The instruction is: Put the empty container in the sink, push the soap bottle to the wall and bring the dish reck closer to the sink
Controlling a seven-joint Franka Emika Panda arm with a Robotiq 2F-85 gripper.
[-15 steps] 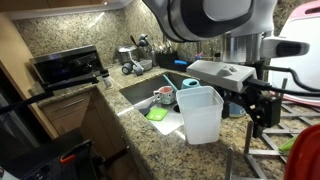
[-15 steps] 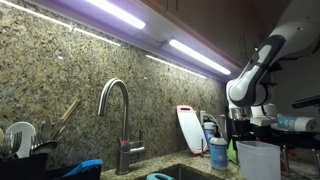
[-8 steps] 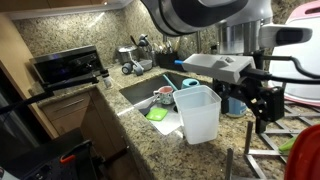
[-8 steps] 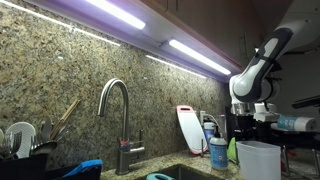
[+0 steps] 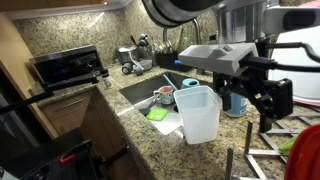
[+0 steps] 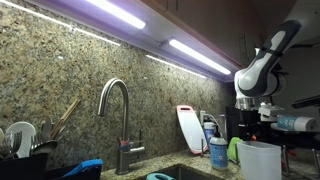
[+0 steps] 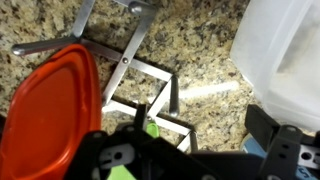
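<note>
Container (image 5: 198, 112) stands upright on the counter (image 5: 160, 145) at the right edge of the sink (image 5: 135, 95), outside the basin. From the left in that exterior view, a black oven (image 5: 66, 66) sits on the counter by the corner. Next is the sink, with mugs (image 5: 165, 96) and something green in it, then the translucent white container. Right of that the gripper (image 5: 272, 108) hangs above the wire rack (image 5: 255, 155). Its two black fingers stand apart with nothing between them.

In an exterior view facing the wall (image 6: 60, 80), utensils (image 6: 25, 140) stand at the far left. Then comes the curved faucet (image 6: 126, 130), then a white cutting board (image 6: 188, 125) standing upright at the wall. The soap bottle (image 6: 218, 152) stands just to the right of the board; whether it touches the wall I cannot tell. Right of it is the container, and above that the arm (image 6: 262, 72).

In the wrist view an orange lid (image 7: 45, 110) lies at the left. Wires of the rack (image 7: 123, 62) cross the counter in the middle, and the container's side fills the upper right corner. The fingers (image 7: 285, 150) show along the bottom edge, wide apart, with rack, counter and something green below them.
</note>
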